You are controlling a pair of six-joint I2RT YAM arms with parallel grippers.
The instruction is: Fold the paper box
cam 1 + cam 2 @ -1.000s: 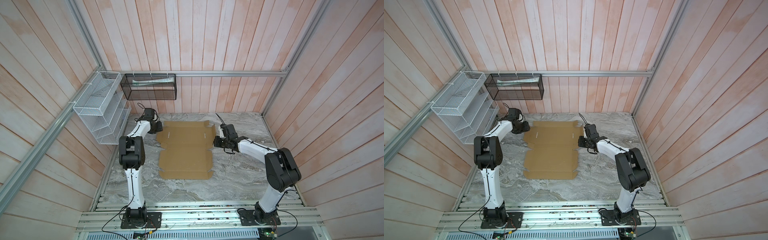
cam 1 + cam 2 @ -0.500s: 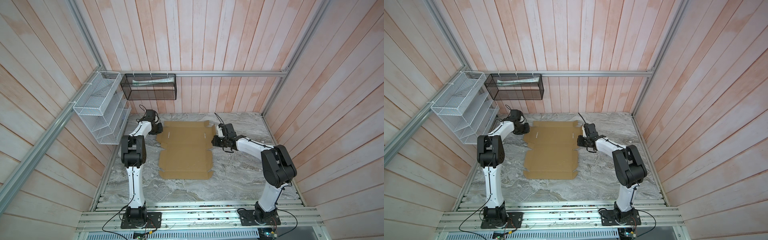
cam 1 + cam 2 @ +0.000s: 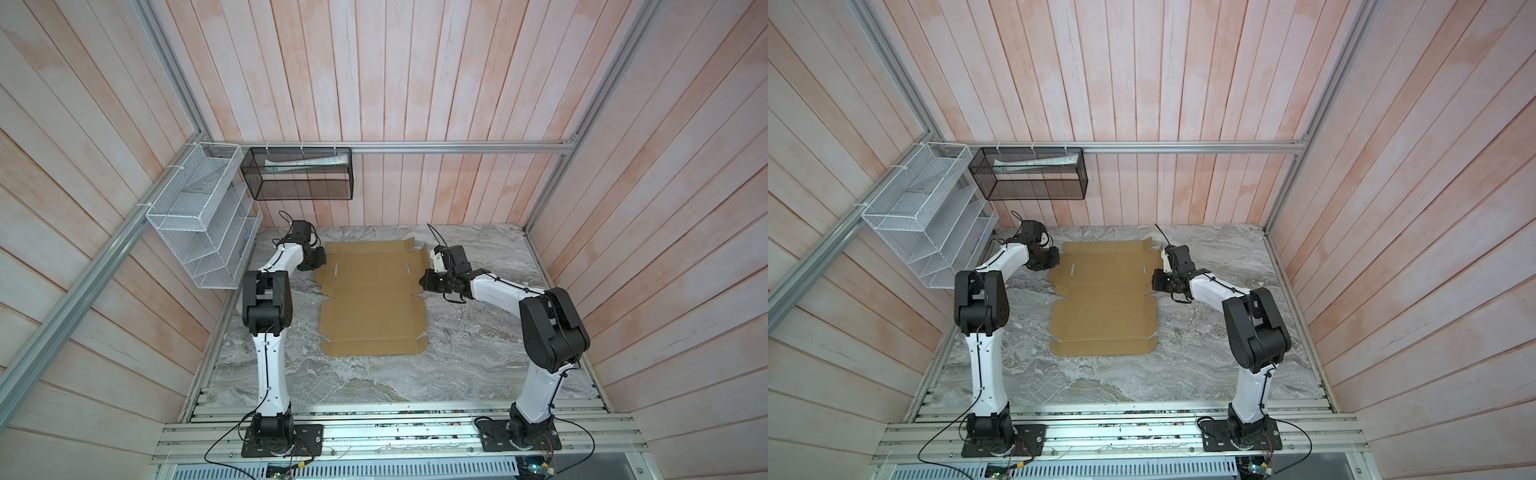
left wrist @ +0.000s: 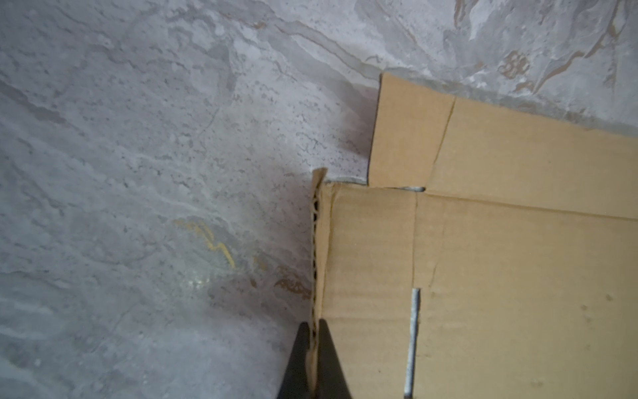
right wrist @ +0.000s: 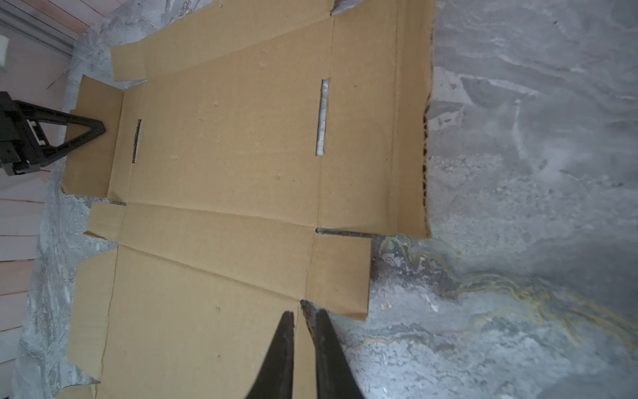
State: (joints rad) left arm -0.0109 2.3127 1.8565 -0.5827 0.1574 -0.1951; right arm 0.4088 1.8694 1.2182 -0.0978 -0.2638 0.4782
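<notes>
Left gripper (image 3: 319,261): jaws stood half apart a second ago. They were now clamped on the corrugated edge of the paper box's (image 3: 374,299) left flap (image 4: 319,248). In the left wrist view both fingers (image 4: 300,359) pinched the board, and that edge was lifted off the table (image 3: 374,386).
Paper box: still a flat die-cut sheet, mid-table between the two arms, in the same spot as a second ago. Creases and slots faced up and no wall was standing.
Right gripper (image 5: 297,312): jaw opening was unchanged over the last second. The fingers were nearly together with nothing in the gap, above the sheet's right edge by the notch between panels. It had no hold on the board.
Meaning: only the left side was now held. I judged this the start of the first fold, raising the side flaps. The task had barely begun.
Risk: a thin edge pinch could slip or crush the flute. The sheet was held down by nothing, so an uneven pull might skew it.
Wire rack (image 3: 199,232): white, on the left wall above the left arm's elbow. It was the nearest fixture, but apart from the arm.
Mesh basket (image 3: 299,174): black, hung on the rear rail with something white inside, well apart from the sheet.
Obstructions: none seen on the sheet or beside the gripped flap.
</notes>
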